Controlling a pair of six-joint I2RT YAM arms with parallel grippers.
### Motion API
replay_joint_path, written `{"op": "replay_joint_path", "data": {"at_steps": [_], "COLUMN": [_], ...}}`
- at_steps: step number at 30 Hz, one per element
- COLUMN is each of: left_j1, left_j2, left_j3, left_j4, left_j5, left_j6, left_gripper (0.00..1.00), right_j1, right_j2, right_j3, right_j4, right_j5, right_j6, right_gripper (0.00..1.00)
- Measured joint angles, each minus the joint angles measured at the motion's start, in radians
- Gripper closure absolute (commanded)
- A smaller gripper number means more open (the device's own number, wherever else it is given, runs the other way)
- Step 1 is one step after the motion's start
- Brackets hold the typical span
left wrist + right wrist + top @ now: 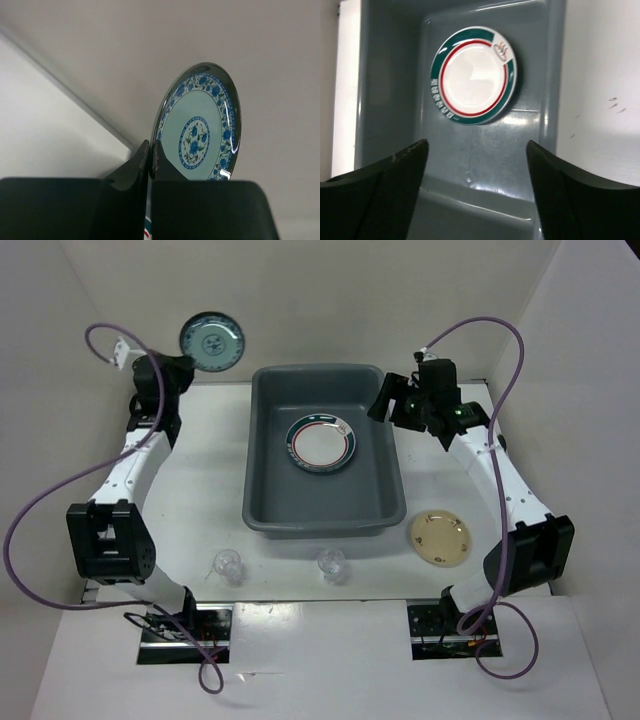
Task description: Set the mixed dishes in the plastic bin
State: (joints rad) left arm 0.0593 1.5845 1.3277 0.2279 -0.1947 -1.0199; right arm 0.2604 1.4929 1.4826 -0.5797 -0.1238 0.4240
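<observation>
The dark grey plastic bin (266,480) stands mid-table and holds a white plate with a green and red rim (320,443). My left gripper (186,361) is at the back left, raised, and shut on the rim of a pale blue-flowered plate (211,341) held on edge. In the left wrist view the fingers (142,159) pinch that plate (202,127). My right gripper (386,400) is open and empty over the bin's far right rim. In the right wrist view it (477,150) hangs over the bin (485,165), with the rimmed plate (473,75) below.
A tan-yellow plate (441,538) lies on the table right of the bin. Two small clear cups (227,565) (331,563) stand near the bin's front edge. White walls enclose the table at the back and sides.
</observation>
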Motion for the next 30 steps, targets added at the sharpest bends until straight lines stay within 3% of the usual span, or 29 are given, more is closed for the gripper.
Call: {"op": "replay_joint_path", "data": {"at_steps": [5,11,23,30], "left_j1": [-0.19,-0.36,-0.396,-0.406], "left_j2": [0.046,0.223,0.395,0.444], "left_j3": [0.054,0.09,0.11,0.125], "left_j4": [-0.041,-0.154,-0.252,-0.236], "left_j5": [0.088,0.158,0.151,0.153], "left_j6": [0.073,0.141,0.21,0.228], "left_gripper": [1.0,1.0,0.99,0.78], "right_j1": [-0.046,-0.199,-0.416,-0.515], "right_j2": [-0.012,-0.114,-0.148,-0.13], "right_j3": [-0.013,-0.145,-0.357,-0.419], "right_j4": [0.002,0.017,0.033,0.098], "right_j5": [0.107,0.251,0.312,0.266], "right_j6": [-0.003,0.055,0.16,0.231], "right_gripper": [0.0,0.0,0.0,0.0]}}
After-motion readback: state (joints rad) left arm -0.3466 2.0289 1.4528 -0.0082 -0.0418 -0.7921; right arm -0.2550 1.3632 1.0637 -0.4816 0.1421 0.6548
